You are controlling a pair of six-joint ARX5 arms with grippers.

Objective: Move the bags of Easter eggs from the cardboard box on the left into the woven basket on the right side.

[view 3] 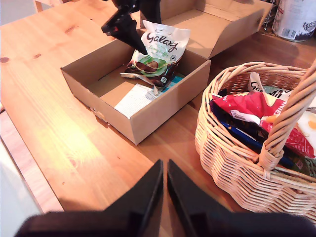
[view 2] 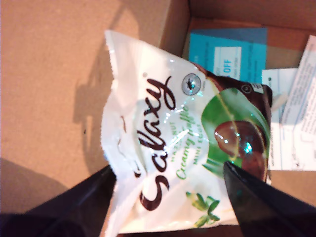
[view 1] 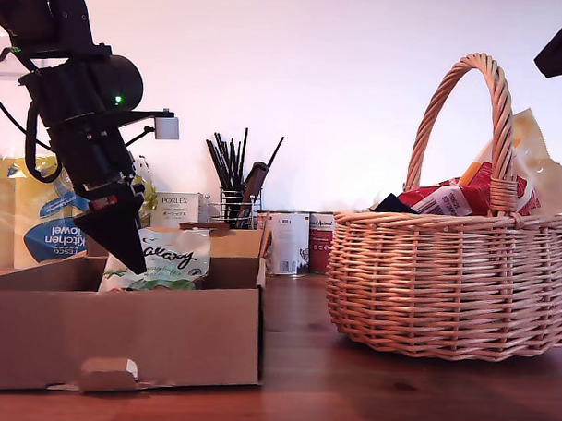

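A white Galaxy bag (view 2: 158, 133) of Easter eggs stands tilted up above the cardboard box (view 1: 120, 334), its end held between the dark fingers of my first gripper (view 2: 165, 202). In the exterior view that gripper (view 1: 134, 252) reaches down into the box at the view's left, with the bag (view 1: 169, 257) beside its tip. The woven basket (view 1: 445, 281) stands at that view's right with several bags (view 1: 457, 198) inside. My second gripper (view 3: 164, 182) hovers shut and empty high above the table, between the box (view 3: 148, 116) and the basket (view 3: 222, 143).
Loose paper slips (view 3: 136, 98) lie on the box floor. Behind the box in the exterior view are a kitchen-towel pack (view 1: 41, 221), a Porlex carton (view 1: 175, 207), a utensil holder (view 1: 236, 186) and tins (view 1: 289, 240). The box's open lid lies beyond.
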